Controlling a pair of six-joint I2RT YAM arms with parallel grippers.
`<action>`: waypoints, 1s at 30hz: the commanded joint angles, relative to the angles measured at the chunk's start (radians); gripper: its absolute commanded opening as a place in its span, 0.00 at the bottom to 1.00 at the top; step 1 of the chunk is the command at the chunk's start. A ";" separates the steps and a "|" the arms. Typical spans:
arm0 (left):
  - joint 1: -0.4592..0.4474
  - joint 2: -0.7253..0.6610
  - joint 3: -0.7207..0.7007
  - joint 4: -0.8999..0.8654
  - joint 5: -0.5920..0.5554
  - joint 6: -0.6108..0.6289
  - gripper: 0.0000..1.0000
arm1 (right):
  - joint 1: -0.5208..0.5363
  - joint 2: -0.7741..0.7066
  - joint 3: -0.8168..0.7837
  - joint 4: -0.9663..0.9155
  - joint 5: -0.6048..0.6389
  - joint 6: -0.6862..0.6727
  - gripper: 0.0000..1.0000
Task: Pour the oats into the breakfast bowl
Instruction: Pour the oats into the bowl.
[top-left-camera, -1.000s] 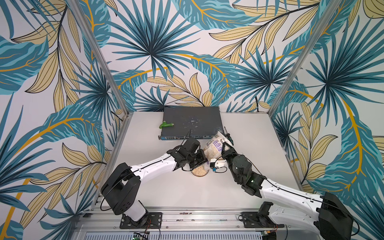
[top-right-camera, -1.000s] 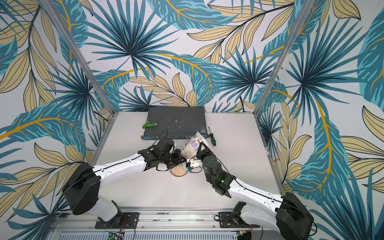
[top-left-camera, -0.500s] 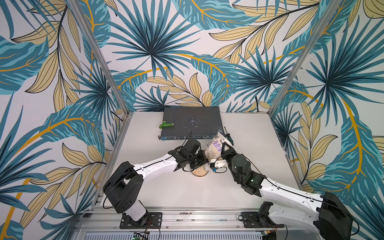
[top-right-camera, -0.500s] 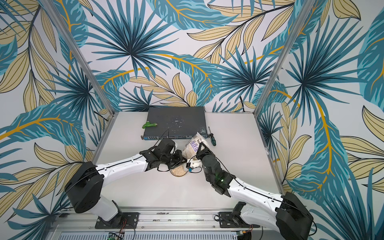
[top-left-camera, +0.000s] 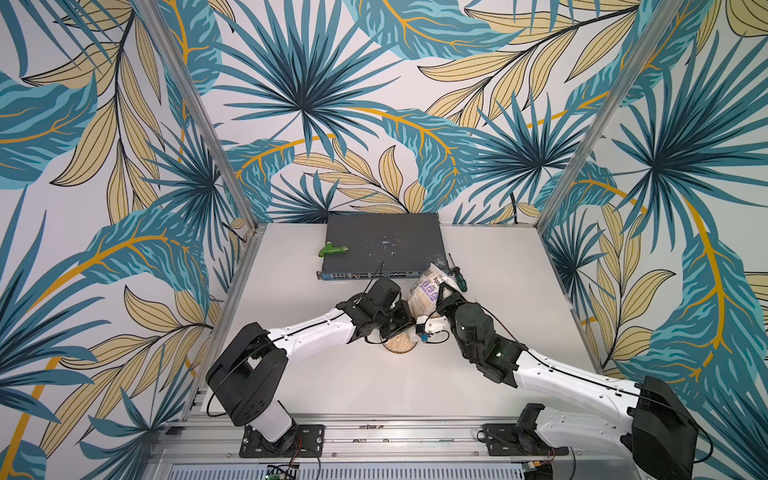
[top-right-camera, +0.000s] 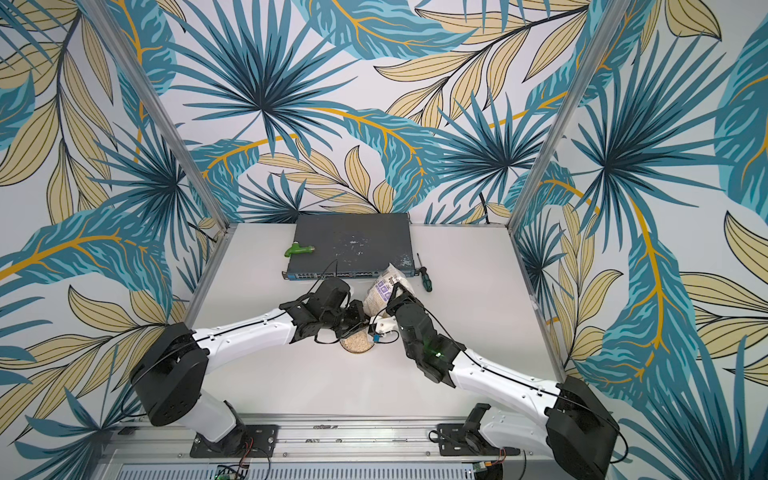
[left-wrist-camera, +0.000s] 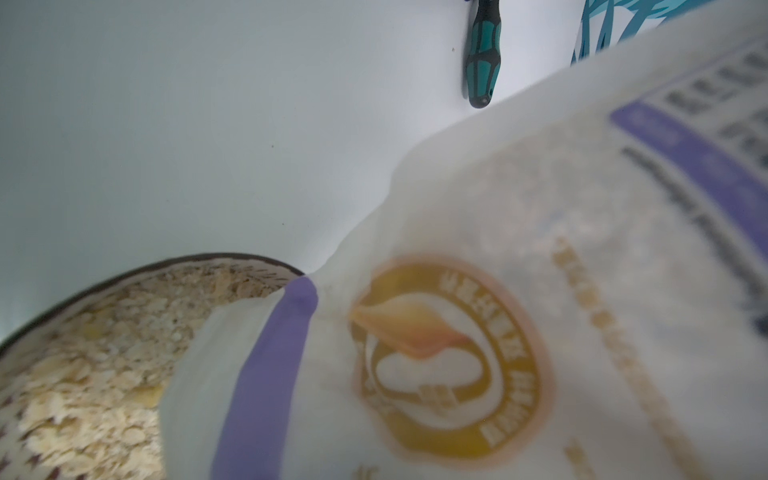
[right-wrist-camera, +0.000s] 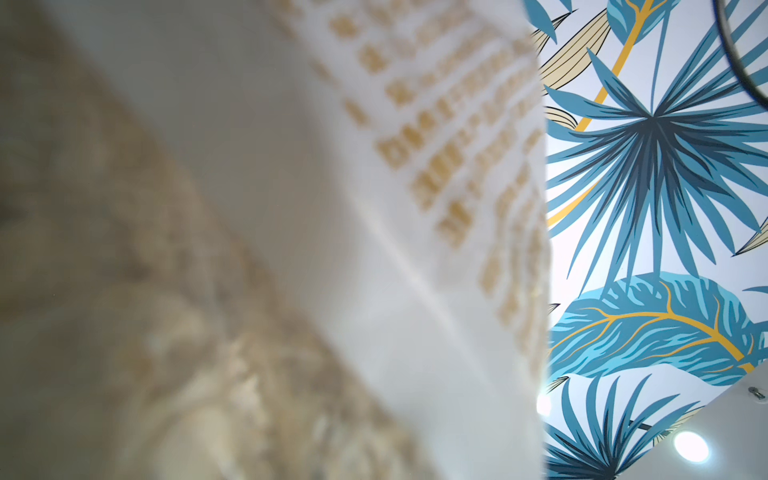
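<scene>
The pour looks nearly done to me. The breakfast bowl (left-wrist-camera: 232, 254) sits on the counter (top-left-camera: 332, 374), just below centre in both top views, and is heaped almost to its dark rim with pale, flaky oats (left-wrist-camera: 83, 374). The bag of oats (top-left-camera: 428, 289) hangs above and just right of it, tilted so its mouth is down over the bowl's edge and its far end points up toward the grey network switch (top-left-camera: 382, 245).

The left end effector (top-left-camera: 402, 321) is closed tight at the bag's lower edge, apparently pinching the film. The right end effector (top-left-camera: 441, 296) grips the bag higher up, though the plastic hides its fingers. What seems left is to right the bag and set it down.

The bag is soft, crinkly, cloudy film printed with purple bands and a round gold emblem, and flakes show inside it. The bowl is small, round and hard, with dark marks just inside the rim. A green-handled screwdriver (left-wrist-camera: 482, 62) lies well apart.
</scene>
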 joint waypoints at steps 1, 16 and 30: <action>0.003 0.047 -0.041 -0.134 -0.068 0.008 0.00 | 0.016 -0.059 0.127 0.372 -0.019 0.095 0.00; 0.004 0.040 -0.022 -0.146 -0.063 0.009 0.00 | 0.021 -0.050 0.152 0.361 -0.019 0.090 0.00; 0.004 -0.007 -0.011 -0.163 -0.063 0.005 0.00 | 0.024 -0.081 0.123 0.361 -0.009 0.102 0.00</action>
